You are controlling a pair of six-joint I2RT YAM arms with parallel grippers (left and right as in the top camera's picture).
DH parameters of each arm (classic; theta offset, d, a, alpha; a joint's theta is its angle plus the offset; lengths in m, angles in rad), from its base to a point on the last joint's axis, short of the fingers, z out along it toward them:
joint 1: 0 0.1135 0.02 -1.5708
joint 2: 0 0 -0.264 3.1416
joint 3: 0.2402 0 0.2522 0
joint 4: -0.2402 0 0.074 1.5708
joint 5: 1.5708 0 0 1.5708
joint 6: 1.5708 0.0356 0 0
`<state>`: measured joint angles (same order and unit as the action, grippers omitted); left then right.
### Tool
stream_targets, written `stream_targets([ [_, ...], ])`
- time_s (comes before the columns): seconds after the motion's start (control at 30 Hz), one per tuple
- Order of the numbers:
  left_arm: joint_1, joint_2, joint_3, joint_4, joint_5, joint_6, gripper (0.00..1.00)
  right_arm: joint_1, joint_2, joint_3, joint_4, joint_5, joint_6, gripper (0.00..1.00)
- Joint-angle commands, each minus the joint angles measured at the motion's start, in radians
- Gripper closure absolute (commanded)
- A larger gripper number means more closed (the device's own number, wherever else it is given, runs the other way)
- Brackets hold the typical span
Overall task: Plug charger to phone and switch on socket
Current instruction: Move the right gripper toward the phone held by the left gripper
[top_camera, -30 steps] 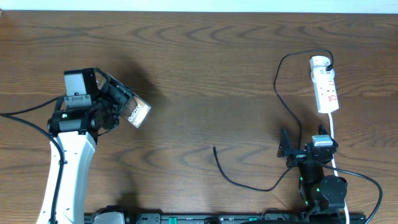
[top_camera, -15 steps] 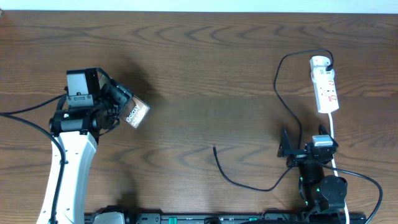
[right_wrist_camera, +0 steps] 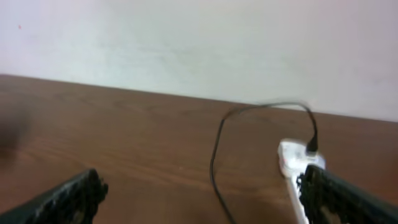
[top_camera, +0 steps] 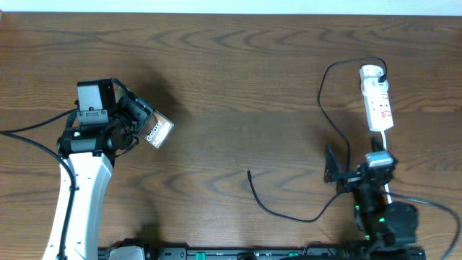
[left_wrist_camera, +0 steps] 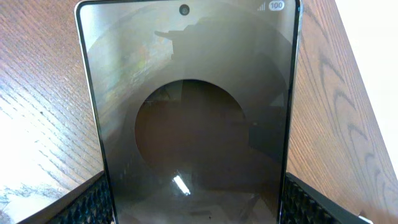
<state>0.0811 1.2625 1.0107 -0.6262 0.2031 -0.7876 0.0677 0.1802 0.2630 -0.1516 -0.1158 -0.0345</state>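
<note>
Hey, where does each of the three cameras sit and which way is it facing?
Overhead: above the table, looking straight down; left arm and right arm show.
Left wrist: on the left tool, looking along its fingers at the gripped phone.
Right wrist: on the open right tool, fingers showing, facing across the table toward socket and charger.
Shared: overhead and right wrist both see the socket.

The table (top_camera: 231, 72) under me is brown wood, clear-grained, faintly shiny; the phone (left_wrist_camera: 193, 124) has a glossy, mirror-like glass face; my left pads (left_wrist_camera: 93, 202) are black, rough and cross-hatched; the socket (top_camera: 377, 101) looks like smooth white plastic; the charger (top_camera: 321, 94) is matt black.
</note>
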Motion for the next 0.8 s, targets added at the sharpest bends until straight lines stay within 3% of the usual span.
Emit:
stream_targets([
  [0.0,-0.002,0.0,0.033,0.008,-0.013,0.002,0.93,0.003,0.188,0.214,-0.054,-0.103,-0.025,0.01],
  [0.13,-0.002,0.0,0.033,0.006,-0.013,0.0,0.93,0.003,0.542,0.495,-0.169,-0.353,0.063,0.01],
  [0.27,-0.002,0.0,0.033,-0.003,-0.011,-0.019,0.93,0.005,0.924,0.76,-0.235,-0.763,0.147,0.01],
  [0.37,-0.002,0.0,0.033,-0.003,-0.006,-0.024,0.93,0.018,1.186,0.898,-0.171,-1.113,0.188,0.01],
  [0.47,-0.002,0.0,0.033,-0.01,-0.006,-0.043,0.93,0.052,1.41,0.98,0.028,-1.359,0.292,0.01],
  [0.63,-0.002,0.002,0.033,-0.025,-0.006,-0.13,0.93,0.13,1.673,1.009,0.35,-1.352,0.709,0.01],
  [0.77,-0.002,0.01,0.033,-0.045,-0.006,-0.269,0.93,0.199,1.815,1.009,0.556,-1.349,0.883,0.01],
])
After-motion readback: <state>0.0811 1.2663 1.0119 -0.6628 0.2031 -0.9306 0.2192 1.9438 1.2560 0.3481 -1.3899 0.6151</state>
